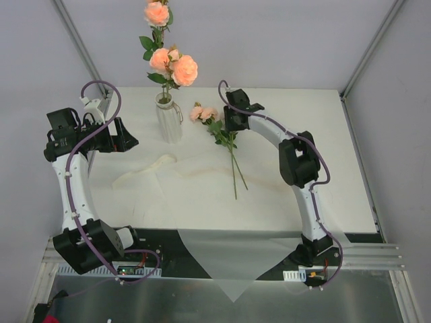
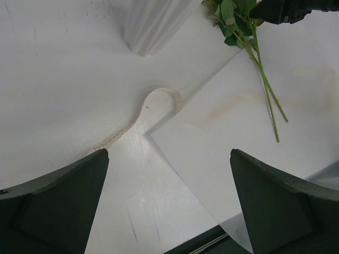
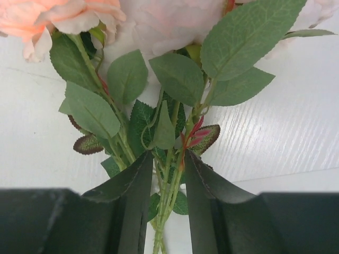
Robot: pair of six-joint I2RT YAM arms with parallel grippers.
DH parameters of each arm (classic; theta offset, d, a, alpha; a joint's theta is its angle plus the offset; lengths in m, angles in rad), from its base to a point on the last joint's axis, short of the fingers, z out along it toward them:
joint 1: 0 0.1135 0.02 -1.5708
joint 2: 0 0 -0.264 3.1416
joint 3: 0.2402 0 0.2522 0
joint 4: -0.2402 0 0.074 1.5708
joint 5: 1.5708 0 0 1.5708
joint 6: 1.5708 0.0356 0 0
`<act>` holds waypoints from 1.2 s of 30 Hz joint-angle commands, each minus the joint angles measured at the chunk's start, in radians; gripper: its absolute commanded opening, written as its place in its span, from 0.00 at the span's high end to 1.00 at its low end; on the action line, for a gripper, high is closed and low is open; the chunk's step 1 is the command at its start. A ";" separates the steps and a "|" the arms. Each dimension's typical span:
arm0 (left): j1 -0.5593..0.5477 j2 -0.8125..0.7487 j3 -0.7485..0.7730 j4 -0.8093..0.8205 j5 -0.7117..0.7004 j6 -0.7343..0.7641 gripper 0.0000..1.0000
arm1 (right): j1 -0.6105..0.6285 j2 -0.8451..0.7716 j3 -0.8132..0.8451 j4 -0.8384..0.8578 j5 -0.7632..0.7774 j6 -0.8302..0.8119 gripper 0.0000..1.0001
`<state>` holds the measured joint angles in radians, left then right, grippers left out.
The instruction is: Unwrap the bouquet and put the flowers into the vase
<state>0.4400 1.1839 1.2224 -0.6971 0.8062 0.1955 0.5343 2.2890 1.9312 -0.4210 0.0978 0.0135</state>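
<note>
Though unwrapped, not yet all housed: last flowers (image 1: 223,136) lying on table (image 1: 310,141) just right of vase (image 1: 168,122), right pincer (image 3: 168,159) part open over stems. Left pincer (image 2: 169,153) spread wide, empty. Next, likely: close briefly, draw flowers apart on table, open again.

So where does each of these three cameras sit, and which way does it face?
Top: above and behind the arms, looking down on the table; both arms show whole.
Left wrist: on the left arm, looking down past the open left pincer at ribbon and wrapping sheet.
Right wrist: on the right arm, looking along the right pincer, part open over flower stems.
Shared: top and left wrist both show the vase.
</note>
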 commanded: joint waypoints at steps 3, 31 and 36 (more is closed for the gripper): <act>0.006 0.019 0.035 -0.012 0.008 0.016 0.01 | -0.005 0.035 0.086 -0.044 0.031 -0.033 0.67; 0.008 0.014 0.012 -0.015 0.010 0.019 0.01 | -0.031 -0.135 -0.041 0.062 0.102 -0.078 0.90; 0.008 0.010 0.006 -0.013 0.014 0.016 0.01 | -0.082 -0.244 -0.132 0.085 0.131 -0.089 0.92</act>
<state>0.4404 1.2087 1.2224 -0.6971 0.8005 0.2008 0.4984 2.2185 1.8462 -0.3882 0.1696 -0.0509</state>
